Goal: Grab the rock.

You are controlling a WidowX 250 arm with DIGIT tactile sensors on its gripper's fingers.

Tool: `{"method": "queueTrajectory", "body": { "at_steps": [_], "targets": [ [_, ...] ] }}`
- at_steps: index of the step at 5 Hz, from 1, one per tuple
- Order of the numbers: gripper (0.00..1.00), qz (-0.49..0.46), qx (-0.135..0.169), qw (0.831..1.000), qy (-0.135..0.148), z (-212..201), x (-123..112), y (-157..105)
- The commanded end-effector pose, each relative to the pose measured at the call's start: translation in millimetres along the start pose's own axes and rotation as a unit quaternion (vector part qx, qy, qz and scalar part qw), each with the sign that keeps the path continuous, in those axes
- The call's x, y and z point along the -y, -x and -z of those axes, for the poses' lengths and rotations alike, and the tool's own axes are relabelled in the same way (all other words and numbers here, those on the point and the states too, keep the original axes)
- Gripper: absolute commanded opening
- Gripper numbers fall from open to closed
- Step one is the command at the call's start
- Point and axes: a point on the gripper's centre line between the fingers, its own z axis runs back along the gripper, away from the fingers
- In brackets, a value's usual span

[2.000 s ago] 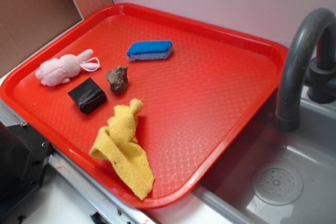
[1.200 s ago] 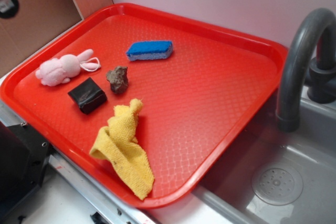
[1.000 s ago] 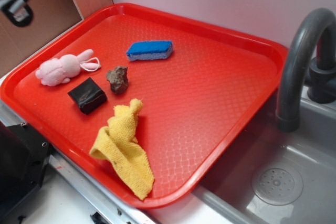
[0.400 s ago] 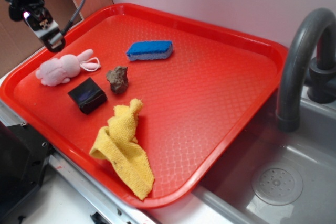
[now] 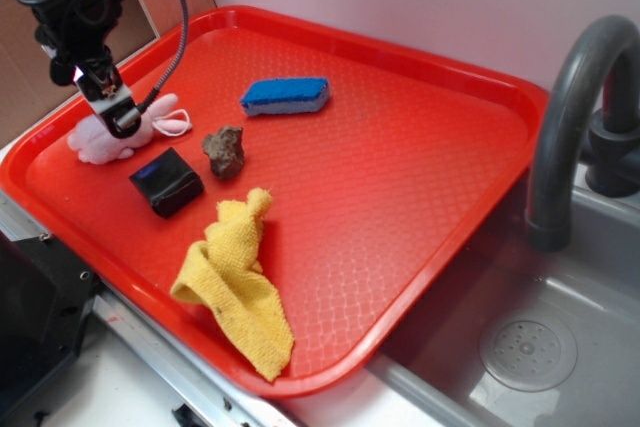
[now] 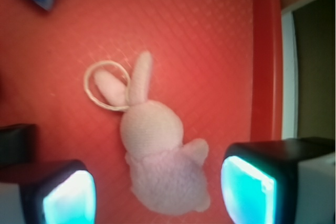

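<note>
In the exterior view my gripper (image 5: 118, 115) hung over the pink bunny (image 5: 108, 137) at the tray's (image 5: 400, 197) left side; the rock (image 5: 225, 150) lay to the right, beside the black block (image 5: 166, 181). In the wrist view my fingers (image 6: 249, 187) stood spread around the bunny, the rock unseen. I judged I should shift right and centre over the rock before descending.
</note>
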Motion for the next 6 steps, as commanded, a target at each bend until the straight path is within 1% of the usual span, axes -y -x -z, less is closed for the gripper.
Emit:
{"method": "queueTrajectory", "body": {
  "at_steps": [1,2,3,4,5,6],
  "targets": [
    [1.0,0.017,-0.019,1.0,0.011,34.8,-5.3,-2.3],
    [1.0,0.041,-0.024,0.999,0.012,51.7,4.7,-3.2],
    [0.99,0.041,-0.038,0.998,0.017,62.2,4.9,-1.1],
    [0.0,0.051,-0.041,0.998,0.027,63.6,5.2,-0.8],
    [0.0,0.031,-0.044,0.998,0.015,55.1,4.6,-4.3],
    [0.0,-0.019,-0.024,0.999,-0.037,18.3,11.4,-13.5]
  ]
}}
